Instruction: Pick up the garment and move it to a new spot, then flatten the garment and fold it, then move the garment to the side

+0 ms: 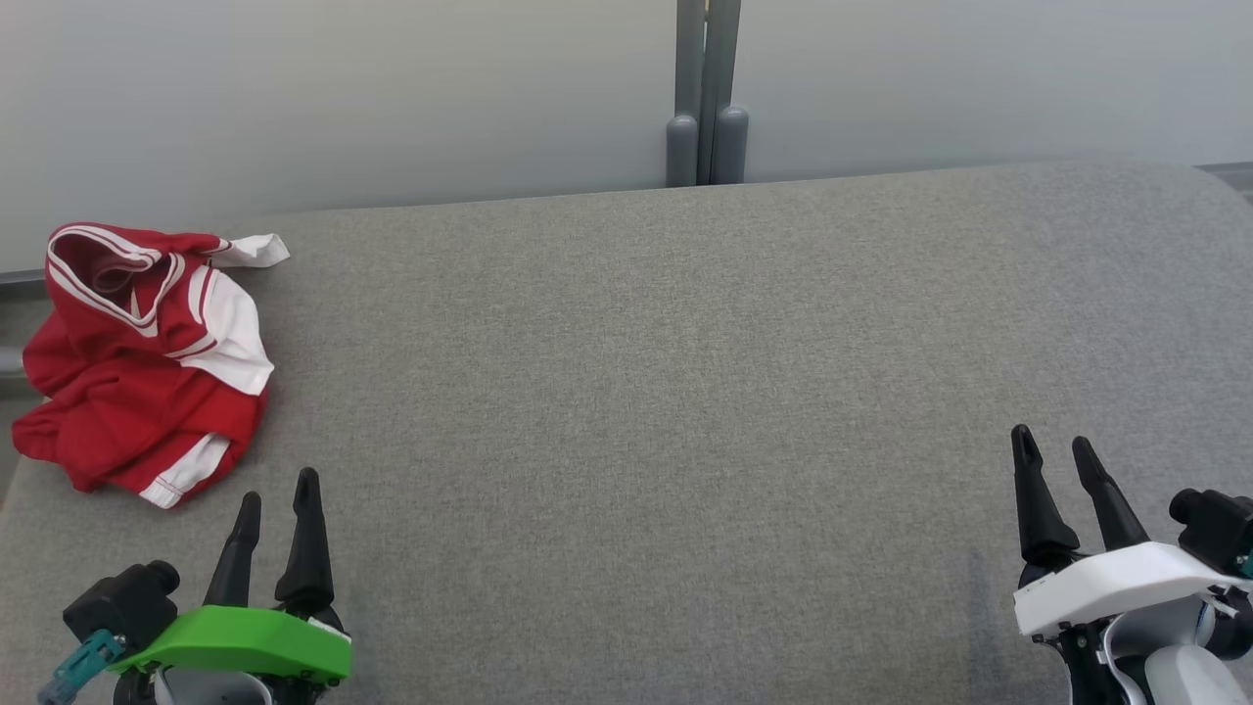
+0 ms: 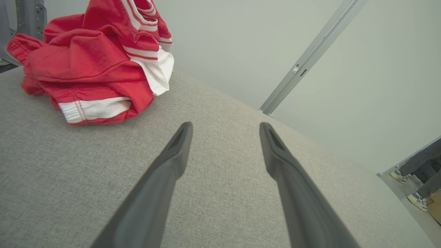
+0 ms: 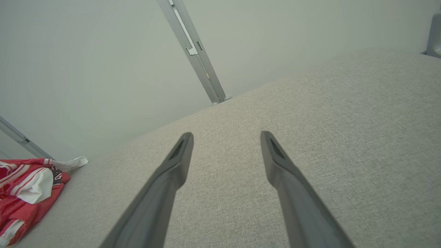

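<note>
Grey fabric table [image 1: 685,392], crumpled red garment [image 1: 137,362] just beyond the left gripper [image 1: 279,499], both grippers spread wide and empty, right gripper [image 1: 1055,443] well apart

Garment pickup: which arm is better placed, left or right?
Left. The crumpled red garment lies at the left end of the table, just ahead of the open left claw. The right claw, also open, sits far across from it.

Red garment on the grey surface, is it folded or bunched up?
Bunched up: the garment lies in a rumpled heap, layers overlapping, at the left edge of the grey surface.
</note>
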`<state>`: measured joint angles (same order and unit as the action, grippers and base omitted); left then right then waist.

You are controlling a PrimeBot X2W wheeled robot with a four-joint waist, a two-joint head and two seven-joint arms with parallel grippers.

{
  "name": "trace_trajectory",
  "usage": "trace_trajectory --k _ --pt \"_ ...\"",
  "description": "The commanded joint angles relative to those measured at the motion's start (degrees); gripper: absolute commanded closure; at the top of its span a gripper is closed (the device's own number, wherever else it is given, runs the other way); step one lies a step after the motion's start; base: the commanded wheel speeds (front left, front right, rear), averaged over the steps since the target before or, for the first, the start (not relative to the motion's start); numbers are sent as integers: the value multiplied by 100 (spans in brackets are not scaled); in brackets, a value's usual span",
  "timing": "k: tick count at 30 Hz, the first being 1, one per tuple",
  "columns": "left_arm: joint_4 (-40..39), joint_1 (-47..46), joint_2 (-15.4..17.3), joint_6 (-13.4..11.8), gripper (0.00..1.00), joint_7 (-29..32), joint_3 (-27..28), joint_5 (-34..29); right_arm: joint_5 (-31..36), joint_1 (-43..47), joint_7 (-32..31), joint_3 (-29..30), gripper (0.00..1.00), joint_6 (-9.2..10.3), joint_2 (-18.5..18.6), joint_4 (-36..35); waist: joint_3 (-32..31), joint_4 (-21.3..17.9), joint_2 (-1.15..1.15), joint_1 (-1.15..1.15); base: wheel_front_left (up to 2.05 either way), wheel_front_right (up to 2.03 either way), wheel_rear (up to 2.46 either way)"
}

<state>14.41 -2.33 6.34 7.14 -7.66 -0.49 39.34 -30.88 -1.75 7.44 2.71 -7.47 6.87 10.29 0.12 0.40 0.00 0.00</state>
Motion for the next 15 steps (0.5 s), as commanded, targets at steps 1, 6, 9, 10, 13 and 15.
trace_trajectory --k 1,6,9,10,13,15 --pt "-73 11 89 36 0 -51 -37 -150 185 -20 62 -14 0 -2 64 -87 -1 -2 0 0 0 0 0" --pt "-82 25 152 32 0 -127 -105 -408 497 6 146 -15 0 -2 90 -113 -5 -12 0 0 0 0 0" --pt "-98 32 180 33 0 -171 -137 -570 670 12 189 -12 0 -3 107 -121 -5 -16 0 0 0 0 0" --pt "-99 38 185 33 0 -186 -147 -624 723 15 201 -10 0 -3 113 -120 -7 -18 0 0 0 0 0" --pt "-102 48 216 34 0 -228 -182 -755 904 33 249 -4 0 -3 126 -124 -12 -19 0 0 0 0 0" --pt "-104 65 234 34 0 -255 -188 -842 1015 49 269 -7 0 -3 132 -126 -17 -21 0 0 0 0 0"
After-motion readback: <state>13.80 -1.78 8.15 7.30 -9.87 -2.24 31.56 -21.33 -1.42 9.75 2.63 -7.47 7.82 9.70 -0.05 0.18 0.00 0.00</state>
